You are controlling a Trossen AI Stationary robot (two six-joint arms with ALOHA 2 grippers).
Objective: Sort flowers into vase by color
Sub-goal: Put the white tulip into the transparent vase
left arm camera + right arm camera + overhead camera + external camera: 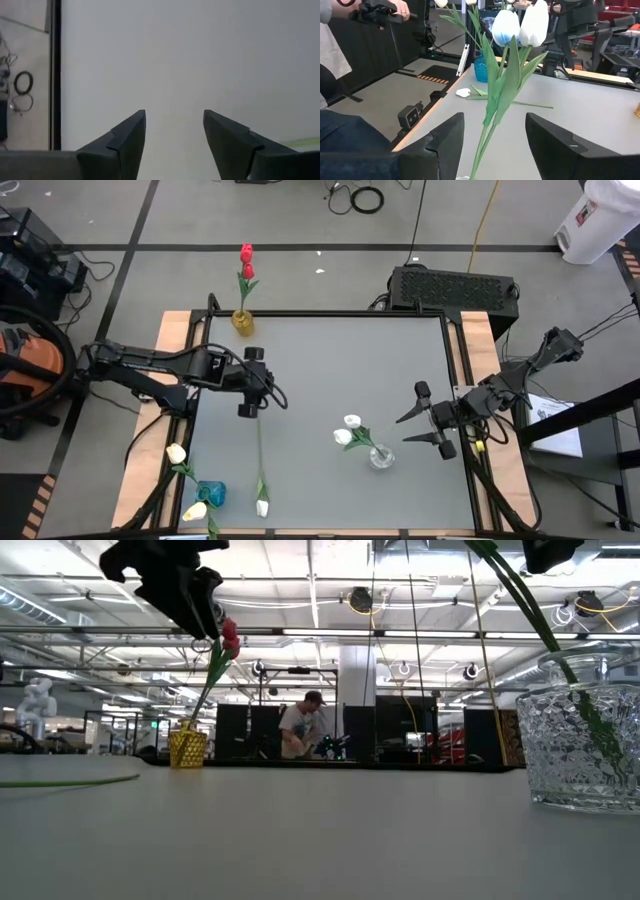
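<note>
From the table [400, 380] down: my left gripper [250, 402], jaws spread and empty, hovers over the stem end of the loose white flower [261, 480], which runs straight toward the near edge of the table (right gripper [425, 430] also spread, farther off).

A yellow vase [187, 748] with red flowers [229, 638] stands at nine o'clock — a glass vase [583, 735] at three — a person [300, 726] behind.

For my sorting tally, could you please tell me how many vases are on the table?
3: a yellow vase at the far edge holding red tulips, a blue vase at the near left corner, and a clear glass vase near the right claw.
</note>
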